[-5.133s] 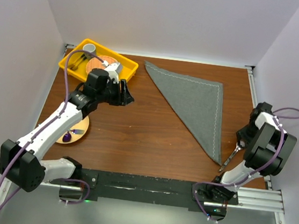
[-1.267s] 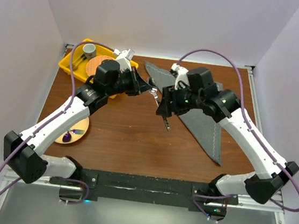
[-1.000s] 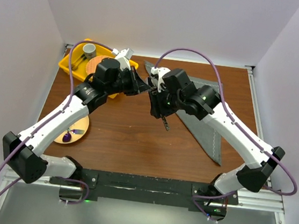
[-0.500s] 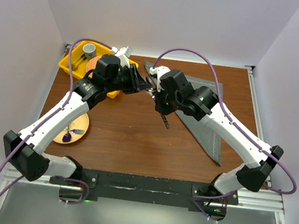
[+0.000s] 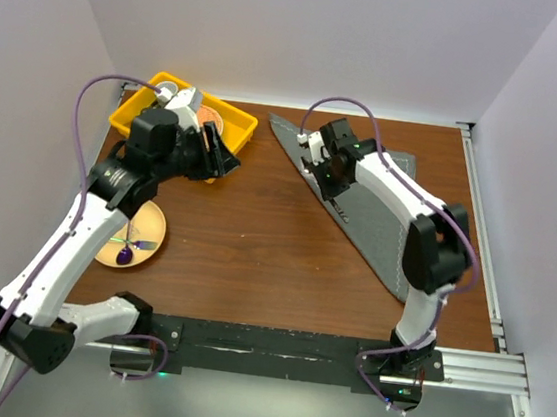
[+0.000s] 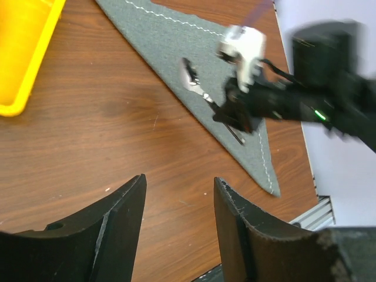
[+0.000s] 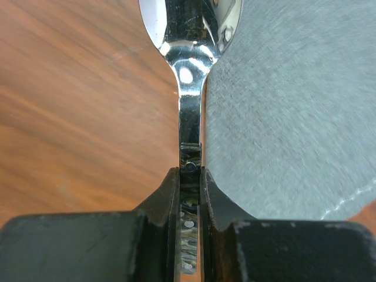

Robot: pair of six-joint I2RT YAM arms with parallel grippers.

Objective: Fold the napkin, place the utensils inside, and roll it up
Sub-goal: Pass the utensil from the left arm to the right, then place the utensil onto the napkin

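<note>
Now that the left arm has drawn back from the middle of the table (image 5: pixel 254 246), where half a second ago the two arms were nose to nose, the work rests with the right arm alone. The left gripper (image 6: pixel 179 178) hangs near the yellow tray (image 5: pixel 128 119) at 10 o'clock, its fingers spread wide with nothing between them. The right arm has meanwhile swung out toward 1 o'clock. The right gripper (image 7: pixel 189 176) is pinched tight on the handle of a spoon (image 6: pixel 191 73), which it has carried from over the bare wood to the napkin (image 5: pixel 380 200). The napkin lies flat at 2 o'clock, already folded into a triangle, with its long folded edge running from 12 o'clock down toward 4 o'clock and the stitched hem on the far and right sides. The spoon runs along that long edge near its 12 o'clock end, its bowl half over wood and half over cloth. Whether it rests on the cloth or hangs just above it I cannot tell. The fold looks done and the step in hand is laying the utensils inside. The spoon seems to sit too close to the edge for a clean roll, so it likely wants shifting toward 3 o'clock before release. A small plate (image 5: pixel 150 229) at 8 o'clock lies well apart from all this.
</note>
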